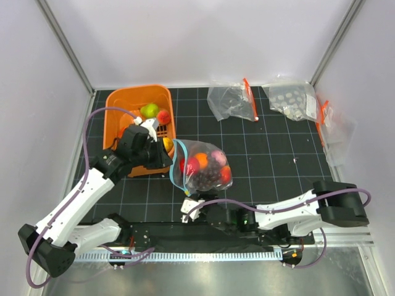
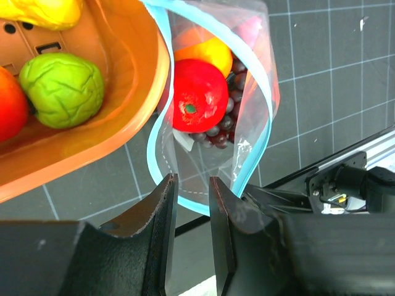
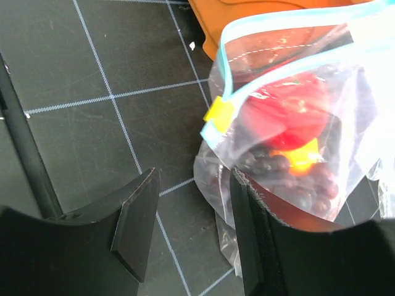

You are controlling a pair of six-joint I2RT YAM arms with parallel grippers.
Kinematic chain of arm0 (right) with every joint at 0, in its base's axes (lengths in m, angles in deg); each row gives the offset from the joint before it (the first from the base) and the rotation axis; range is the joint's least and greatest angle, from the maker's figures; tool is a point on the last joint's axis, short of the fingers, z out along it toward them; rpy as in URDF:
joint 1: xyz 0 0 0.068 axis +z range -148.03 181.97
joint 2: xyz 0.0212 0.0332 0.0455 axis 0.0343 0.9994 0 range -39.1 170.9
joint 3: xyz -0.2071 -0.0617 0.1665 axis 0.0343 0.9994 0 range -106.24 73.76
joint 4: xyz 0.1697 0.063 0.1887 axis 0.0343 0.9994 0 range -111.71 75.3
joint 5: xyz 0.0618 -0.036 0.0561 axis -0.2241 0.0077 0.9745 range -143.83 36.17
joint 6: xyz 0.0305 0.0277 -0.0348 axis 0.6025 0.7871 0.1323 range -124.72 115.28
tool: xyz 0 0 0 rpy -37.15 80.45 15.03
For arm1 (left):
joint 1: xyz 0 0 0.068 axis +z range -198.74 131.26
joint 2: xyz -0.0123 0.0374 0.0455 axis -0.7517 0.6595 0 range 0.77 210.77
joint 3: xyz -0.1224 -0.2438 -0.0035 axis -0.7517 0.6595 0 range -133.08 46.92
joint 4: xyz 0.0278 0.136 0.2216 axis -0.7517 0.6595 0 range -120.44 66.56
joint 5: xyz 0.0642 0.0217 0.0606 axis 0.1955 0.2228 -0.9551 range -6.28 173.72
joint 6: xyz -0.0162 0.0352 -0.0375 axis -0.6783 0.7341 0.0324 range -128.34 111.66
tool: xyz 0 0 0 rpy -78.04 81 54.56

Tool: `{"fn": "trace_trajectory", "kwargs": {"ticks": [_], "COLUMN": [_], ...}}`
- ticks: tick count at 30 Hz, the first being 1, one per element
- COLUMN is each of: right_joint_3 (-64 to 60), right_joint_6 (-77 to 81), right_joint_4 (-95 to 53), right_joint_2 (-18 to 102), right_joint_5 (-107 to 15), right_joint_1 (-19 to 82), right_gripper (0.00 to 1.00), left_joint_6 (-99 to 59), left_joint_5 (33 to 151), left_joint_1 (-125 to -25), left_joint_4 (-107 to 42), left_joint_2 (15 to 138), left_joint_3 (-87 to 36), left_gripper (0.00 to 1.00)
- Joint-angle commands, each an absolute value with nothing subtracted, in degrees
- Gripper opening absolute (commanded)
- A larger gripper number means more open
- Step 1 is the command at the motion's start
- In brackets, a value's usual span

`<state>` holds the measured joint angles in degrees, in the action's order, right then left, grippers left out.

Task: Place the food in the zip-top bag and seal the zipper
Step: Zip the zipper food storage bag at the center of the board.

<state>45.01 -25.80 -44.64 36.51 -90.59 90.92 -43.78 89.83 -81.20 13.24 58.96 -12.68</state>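
White-walled cell, black gridded surface (image 1: 278,160). Bag (image 1: 207,166) sits mid-surface between the two hands. Its mouth is open and it's already loaded with a red fruit (image 2: 199,102), an orange piece (image 2: 207,52) and grapes (image 2: 225,120). Basket (image 1: 120,102) lies left of the left hand's tips, with a green piece (image 2: 62,89) and at least three more in it.

Left hand (image 2: 192,185): jaws nearly together, narrow gap. The zipper (image 2: 264,117) loops right at its tips, and the mouth opens away ahead of it. Can't tell if it's pinching the lip or just touching it.

Right hand (image 3: 194,179): jaws apart, nothing between them. Bag's lower corner is just ahead and to its right, with one finger (image 3: 259,234) touching or nearly touching the plastic. Yellow slider (image 3: 219,117) at the strip's end sits just ahead of the tips.

My read: loading mostly done, sealing not started. The pieces in the basket may need to go in first. The next move calls for one hand anchoring the strip's end and the lips brought flat together. The other hand then pinches at the slider and runs along the strip. Food bulging near the mouth may fight that.

Two other bags (image 1: 233,102) with orange-red strips lie far ahead of the right hand; not ours.

No brands, labels or legible writing anywhere.
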Motion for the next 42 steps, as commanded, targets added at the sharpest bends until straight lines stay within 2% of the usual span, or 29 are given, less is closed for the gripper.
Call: {"fn": "trace_trajectory", "kwargs": {"ticks": [1, 9, 20, 23, 24, 25, 27, 31, 42], "right_joint_3": [41.6, 42.7, 38.6, 37.9, 37.6, 36.4, 35.4, 36.9, 35.6], "right_joint_6": [-29.0, -32.7, -34.9, -35.0, -34.8, -33.4, -30.8, -26.8, -15.3], "right_joint_4": [-52.4, -64.1, -67.8, -69.3, -68.6, -67.2, -60.4, -57.9, -37.4], "right_joint_2": [39.4, 42.5, 49.1, 50.3, 50.3, 50.0, 48.4, 43.4, 27.9], "right_joint_5": [-92.7, -97.0, -101.6, -103.8, -104.5, -104.3, -103.1, -102.0, -96.0], "right_joint_1": [91.4, 91.4, 90.6, 90.4, 90.4, 90.4, 90.4, 90.5, 90.5], "right_gripper": [0.56, 0.51, 0.43, 0.28, 0.15, 0.09, 0.01, 0.01, 0.01], "left_joint_6": [-42.2, -41.6, -43.8, -43.8, -43.8, -43.6, -43.5, -42.9, -40.9], "left_joint_5": [91.3, 91.6, 93.8, 94.4, 94.7, 94.9, 95.8, 97.4, 98.9], "left_joint_1": [-80.8, -80.8, -80.8, -80.8, -80.8, -80.8, -80.8, -80.8, -80.8], "left_joint_4": [14.6, 15.9, 14.4, 13.9, 13.8, 13.9, 13.9, 14.9, 14.7], "left_joint_2": [57.5, 56.7, 55.4, 55.4, 55.4, 55.7, 56.0, 56.1, 55.7], "left_joint_3": [-12.0, -11.6, -9.8, -9.0, -8.9, -8.7, -8.8, -9.8, -10.5], "left_gripper": [0.31, 0.3, 0.29, 0.29, 0.29, 0.29, 0.29, 0.29, 0.32]}}
